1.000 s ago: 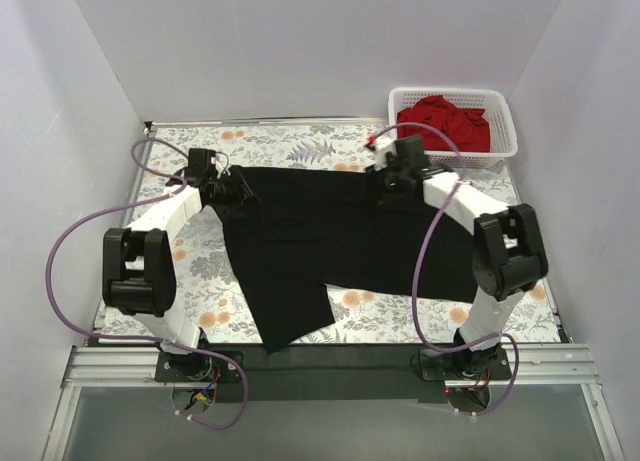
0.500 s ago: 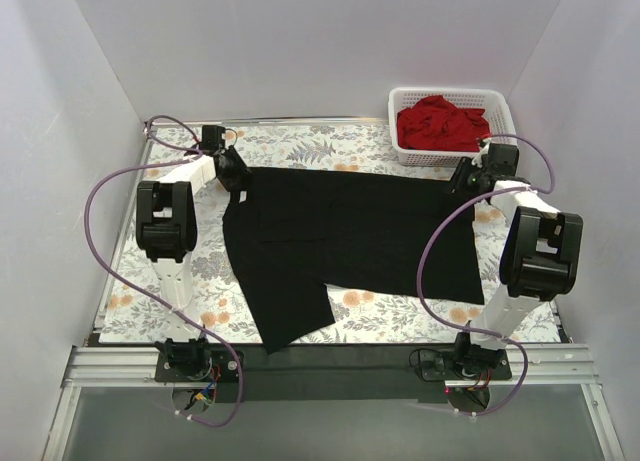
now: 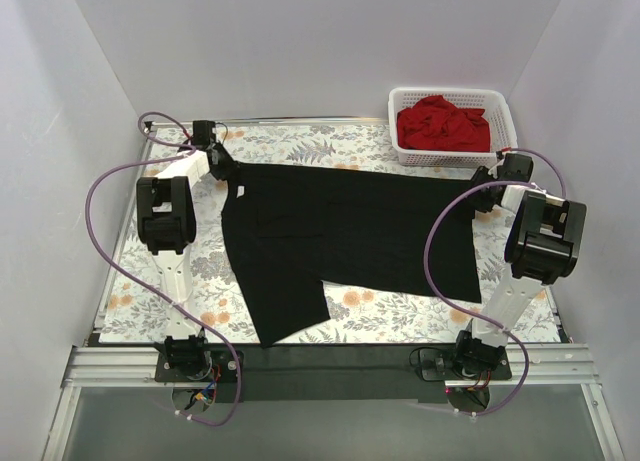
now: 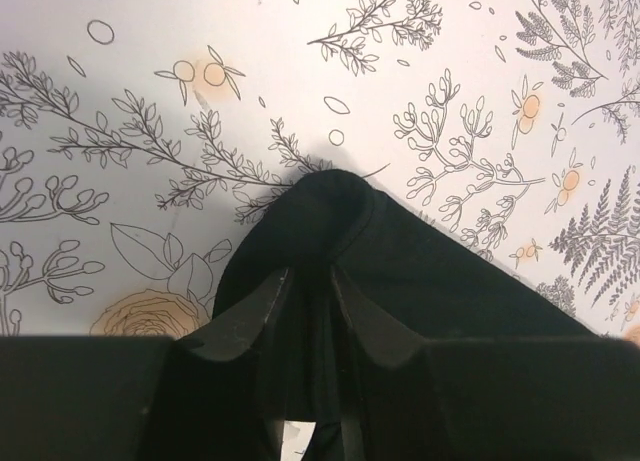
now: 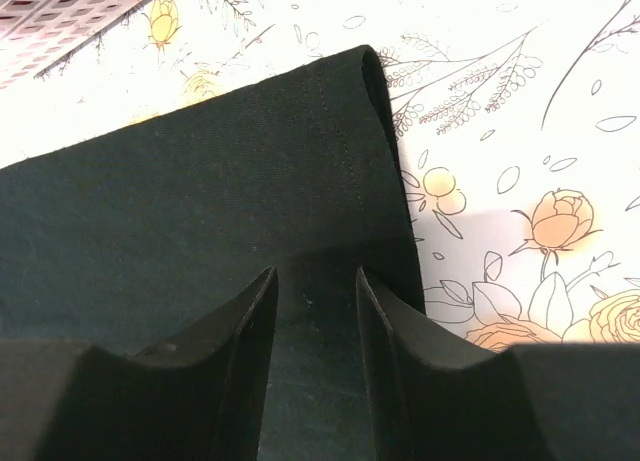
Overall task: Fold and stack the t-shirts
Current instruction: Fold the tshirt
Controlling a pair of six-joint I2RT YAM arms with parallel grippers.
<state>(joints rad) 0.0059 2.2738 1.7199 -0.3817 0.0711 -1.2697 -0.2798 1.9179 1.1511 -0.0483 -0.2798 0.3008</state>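
Note:
The black t-shirt (image 3: 340, 231) lies spread out on the flowered table, one flap reaching toward the near edge. My left gripper (image 3: 222, 169) is at its far left corner; in the left wrist view the gripper (image 4: 312, 281) is slightly open over a rounded corner of the black cloth (image 4: 450, 271). My right gripper (image 3: 487, 181) is at the shirt's far right corner. In the right wrist view it (image 5: 315, 281) stands open over the flat cloth (image 5: 200, 201), near the hemmed corner. The red t-shirt (image 3: 440, 121) lies crumpled in the basket.
The white lattice basket (image 3: 450, 93) stands at the back right, close behind my right gripper; its wall shows in the right wrist view (image 5: 60, 21). White walls close in the table on three sides. Purple cables loop off both arms.
My right arm has swung outward from the shirt's middle to its far right corner; the left has moved a little farther back. The black shirt's far edge lies much as before.

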